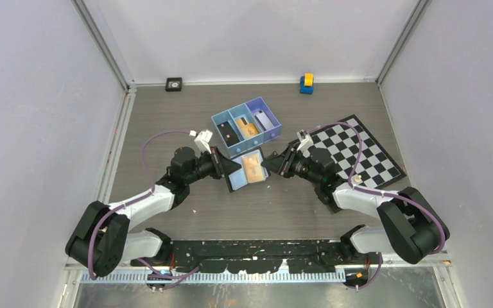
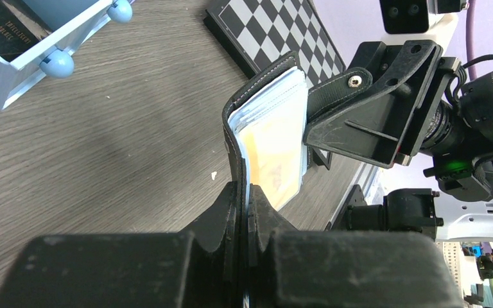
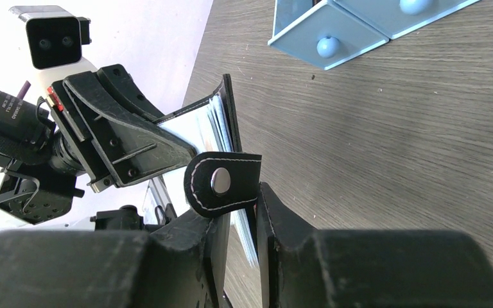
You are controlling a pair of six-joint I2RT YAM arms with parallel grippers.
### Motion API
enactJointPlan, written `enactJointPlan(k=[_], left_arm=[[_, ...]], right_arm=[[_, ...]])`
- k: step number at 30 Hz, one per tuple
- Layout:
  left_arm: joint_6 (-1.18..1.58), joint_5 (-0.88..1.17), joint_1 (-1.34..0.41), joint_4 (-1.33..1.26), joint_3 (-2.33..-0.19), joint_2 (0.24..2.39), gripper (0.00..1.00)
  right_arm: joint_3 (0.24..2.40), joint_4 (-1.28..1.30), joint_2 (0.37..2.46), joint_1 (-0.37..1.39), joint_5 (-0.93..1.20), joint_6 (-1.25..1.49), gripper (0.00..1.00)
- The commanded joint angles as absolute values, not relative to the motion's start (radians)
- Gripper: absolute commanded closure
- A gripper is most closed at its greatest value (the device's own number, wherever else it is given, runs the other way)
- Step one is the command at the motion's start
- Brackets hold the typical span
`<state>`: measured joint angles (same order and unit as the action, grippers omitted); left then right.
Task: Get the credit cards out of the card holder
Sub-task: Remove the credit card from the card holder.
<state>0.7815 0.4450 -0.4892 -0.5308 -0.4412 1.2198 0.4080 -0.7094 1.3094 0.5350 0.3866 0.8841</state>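
Note:
The black card holder (image 1: 247, 170) is held open above the table between my two grippers. An orange-gold credit card (image 1: 253, 168) shows in its pale sleeves. My left gripper (image 1: 230, 168) is shut on the holder's left edge. In the left wrist view the jaws (image 2: 249, 199) pinch the black cover (image 2: 234, 128), with the orange card (image 2: 273, 154) beside it. My right gripper (image 1: 268, 165) is part open around the right edge, not yet gripping it. In the right wrist view its jaws (image 3: 247, 212) stand narrowly apart around the cover and sleeves (image 3: 229, 115). The strap tab (image 3: 224, 183) lies over one finger.
The blue three-compartment tray (image 1: 273, 117) stands just behind the holder, with cards in it. The chequered board (image 1: 353, 154) lies under the right arm, to the right. A blue-and-yellow block (image 1: 306, 83) and a small black square (image 1: 174, 84) sit at the back wall.

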Motion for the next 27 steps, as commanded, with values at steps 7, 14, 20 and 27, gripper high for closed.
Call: enactJointPlan(k=[7, 14, 20, 27], left_arm=[[0.767, 0.44, -0.489, -0.555, -0.484, 1.205, 1.0], [0.767, 0.443, -0.49, -0.557, -0.484, 1.206, 1.0], [0.768, 0.445, -0.489, -0.558, -0.485, 1.202, 1.0], [0.767, 0.444, -0.489, -0.554, -0.484, 1.188, 1.0]], right_arm=[[0.444, -0.738, 1.289, 0.539, 0.382, 0.87, 0.74], [0.455, -0.765, 1.311, 0.546, 0.417, 0.878, 0.76], [0.485, -0.713, 1.324, 0.568, 0.42, 0.853, 0.74], [0.515, -0.64, 1.334, 0.591, 0.398, 0.819, 0.79]])
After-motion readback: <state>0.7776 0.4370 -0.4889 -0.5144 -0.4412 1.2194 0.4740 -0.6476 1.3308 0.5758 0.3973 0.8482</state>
